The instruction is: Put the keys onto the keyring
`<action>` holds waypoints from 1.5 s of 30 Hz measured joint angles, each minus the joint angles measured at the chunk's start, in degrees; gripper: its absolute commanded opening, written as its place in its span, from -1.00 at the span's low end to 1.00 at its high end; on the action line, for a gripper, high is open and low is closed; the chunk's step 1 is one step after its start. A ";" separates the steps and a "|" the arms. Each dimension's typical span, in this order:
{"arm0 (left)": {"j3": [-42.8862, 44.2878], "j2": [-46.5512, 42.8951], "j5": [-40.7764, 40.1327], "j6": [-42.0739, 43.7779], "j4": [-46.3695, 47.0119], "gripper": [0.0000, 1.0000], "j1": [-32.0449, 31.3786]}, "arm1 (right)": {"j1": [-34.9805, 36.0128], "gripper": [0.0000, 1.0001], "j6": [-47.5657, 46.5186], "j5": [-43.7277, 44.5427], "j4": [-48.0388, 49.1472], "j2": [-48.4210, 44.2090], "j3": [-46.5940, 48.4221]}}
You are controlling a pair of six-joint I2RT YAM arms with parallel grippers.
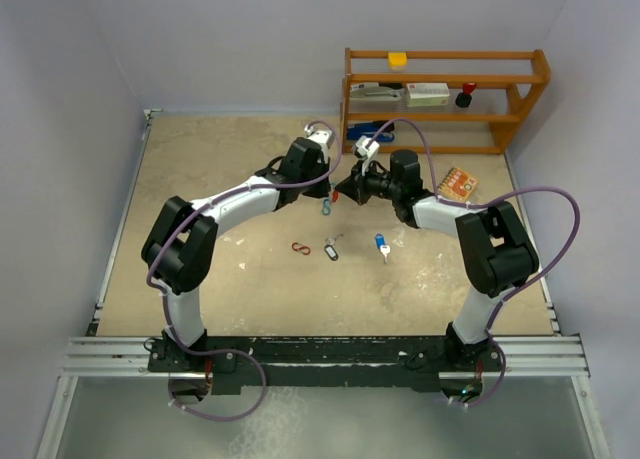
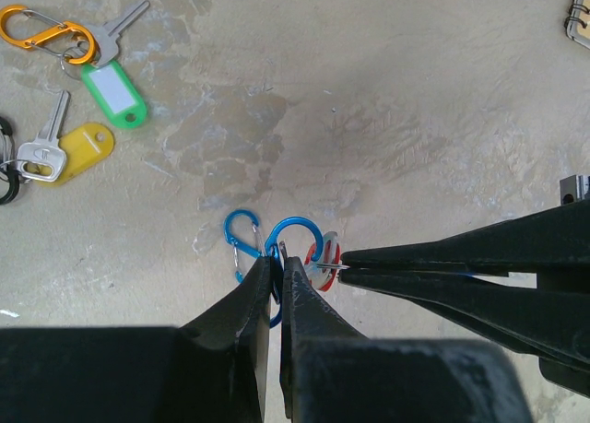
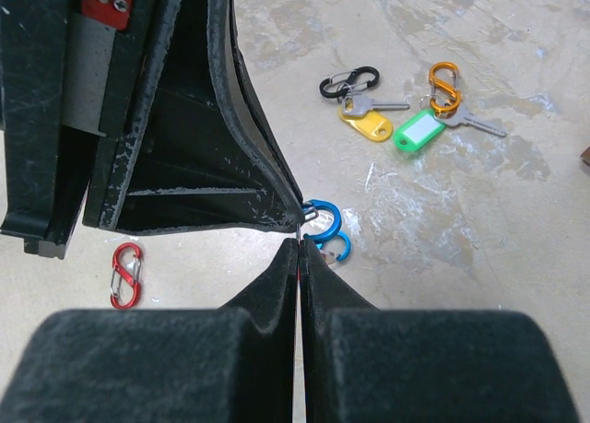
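In the left wrist view my left gripper (image 2: 279, 259) is shut on a blue S-shaped clip (image 2: 297, 234), the keyring, held above the table. My right gripper (image 2: 343, 261) comes in from the right, shut on the thin metal blade of a key with a red tag (image 2: 323, 255) that touches the clip's upper loop. In the right wrist view the right gripper (image 3: 300, 242) meets the blue clip (image 3: 324, 226) just under the left fingers (image 3: 249, 165). From above, both grippers meet mid-table, left (image 1: 328, 187) and right (image 1: 341, 193). Loose keys lie below them: black-tagged (image 1: 332, 249) and blue-tagged (image 1: 382, 244).
A green-tagged key (image 2: 115, 89) on an orange clip (image 2: 41, 31) and a yellow-tagged key (image 2: 64, 151) lie on the table. A red clip (image 1: 300, 248) lies alone. A wooden shelf (image 1: 445, 99) stands at the back right, an orange notebook (image 1: 460, 184) near it.
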 measured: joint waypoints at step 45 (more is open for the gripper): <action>0.31 -0.98 -0.20 0.02 -0.24 -1.00 -0.24 | 0.31 -1.00 -0.04 0.96 -0.04 0.07 0.02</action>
